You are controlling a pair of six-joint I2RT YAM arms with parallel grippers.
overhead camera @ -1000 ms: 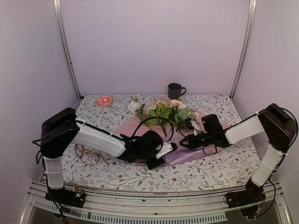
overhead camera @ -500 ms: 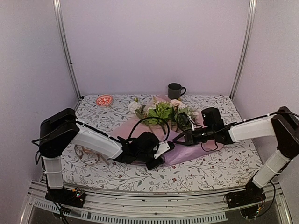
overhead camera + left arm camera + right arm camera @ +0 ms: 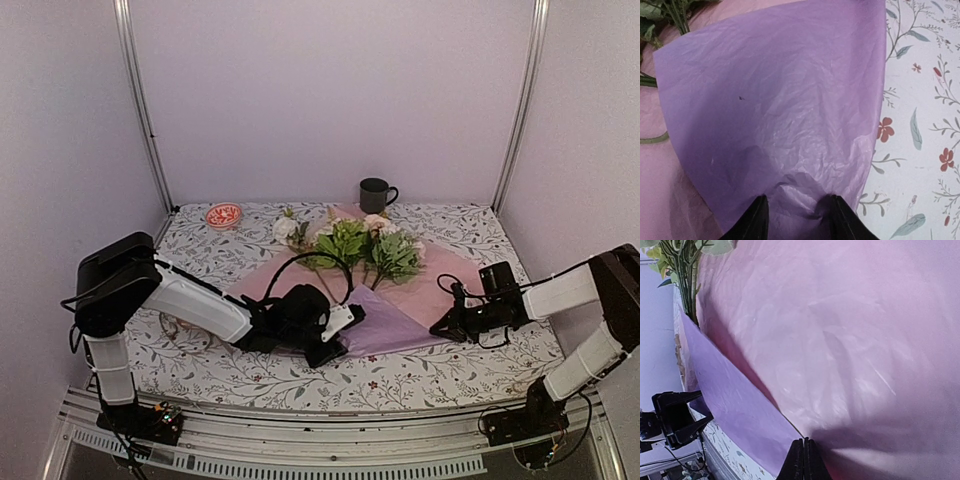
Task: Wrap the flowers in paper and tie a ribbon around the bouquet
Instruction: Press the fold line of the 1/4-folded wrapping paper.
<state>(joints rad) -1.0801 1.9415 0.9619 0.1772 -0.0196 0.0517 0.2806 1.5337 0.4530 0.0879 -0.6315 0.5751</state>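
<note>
With the large thin crinkly lilac-pink sheet of paper (image 3: 440, 285) laid flat on the floral-printed table cloth (image 3: 450, 372) mid-frame in the top view, its near part is folded over as a deeper purple flap (image 3: 392, 328) at lower centre. The artificial flowers (image 3: 355, 245), pale pink and white blooms with green sprigs, lie on the far half of the paper, heads toward the back wall, stalks running down toward the flap. Left gripper (image 3: 340, 335) sits at the flap's left corner, lower centre. In its wrist view the gripper (image 3: 797, 200) has its two black fingers (image 3: 759, 220) spread apart, with a crumpled bit of the paper (image 3: 780, 100) between them. Can't tell if either pad actually touches it. Cloth (image 3: 920, 125) shows on the right of that frame, green stems (image 3: 670, 12) at upper left. Right gripper (image 3: 445, 329) is low at the paper's right corner, centre-right. Its wrist view shows the gripper (image 3: 803, 445) with tips pressed together right on the paper (image 3: 840, 340) where the pink sheet meets the flap, pinching that edge. Stems (image 3: 687, 275) appear at upper left there. A dark mug (image 3: 375, 193) and a small red-and-white bowl (image 3: 224, 214) stand by the back wall, the bowl clear of the paper, the mug right at its far end.
</note>
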